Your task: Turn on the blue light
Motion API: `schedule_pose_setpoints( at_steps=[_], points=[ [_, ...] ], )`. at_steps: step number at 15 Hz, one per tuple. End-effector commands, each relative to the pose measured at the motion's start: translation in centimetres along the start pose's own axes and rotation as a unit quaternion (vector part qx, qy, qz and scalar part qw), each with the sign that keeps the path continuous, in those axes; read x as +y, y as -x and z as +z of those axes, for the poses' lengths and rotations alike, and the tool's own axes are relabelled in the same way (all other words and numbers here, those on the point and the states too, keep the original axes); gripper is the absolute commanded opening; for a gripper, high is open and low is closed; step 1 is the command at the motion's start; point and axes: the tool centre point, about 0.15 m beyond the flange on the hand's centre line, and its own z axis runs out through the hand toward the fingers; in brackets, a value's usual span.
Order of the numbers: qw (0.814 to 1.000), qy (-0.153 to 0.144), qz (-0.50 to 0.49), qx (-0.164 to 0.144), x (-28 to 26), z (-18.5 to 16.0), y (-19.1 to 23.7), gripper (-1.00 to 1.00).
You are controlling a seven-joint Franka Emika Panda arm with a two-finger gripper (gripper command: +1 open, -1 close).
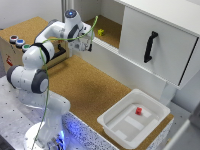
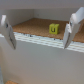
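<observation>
Exterior view: blue light (image 1: 19, 43) seemingly behind claw (image 1: 88, 46).

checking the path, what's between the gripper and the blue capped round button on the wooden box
In the exterior view, the robot's own white arm links lie between the gripper and the blue capped button; no loose objects.

Rough cork tabletop (image 1: 85, 85), glossy white plastic tray (image 1: 112, 122)

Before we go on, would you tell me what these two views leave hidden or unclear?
- Blue light, exterior view: too small to tell lit or unlit; absent from the wrist view.
- Gripper, exterior view: fingertips blur against the white cabinet; the wrist view shows the fingers apart.
- Wooden box, exterior view: partly hidden by the arm.
- Yellow object, exterior view: blurred, shape unclear.
</observation>
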Motion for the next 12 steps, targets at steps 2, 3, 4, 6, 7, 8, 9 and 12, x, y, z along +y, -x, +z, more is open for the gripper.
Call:
schedule_pose_setpoints(
  at_steps=[2,3,4,6,7,8,9,12],
  points=[
    [1.000,-0.008,-0.029,-0.007,-4.2,-1.4,-0.5,1.00],
    [0.999,-0.013,-0.037,-0.011,-5.9,-2.0,-0.5,1.00],
    [0.998,-0.021,-0.044,-0.031,-8.4,-2.8,0.0,1.00],
    [0.995,-0.035,-0.058,-0.067,-12.3,-4.3,1.3,1.00],
    [0.993,-0.041,-0.068,-0.086,-14.1,-5.1,1.7,1.00],
    [0.992,-0.045,-0.069,-0.097,-15.8,-6.3,1.9,1.00],
    [0.990,-0.051,-0.074,-0.109,-17.4,-7.4,1.9,1.00],
    [0.975,-0.040,-0.143,-0.167,-23.1,-10.8,2.2,1.00]
  ],
)
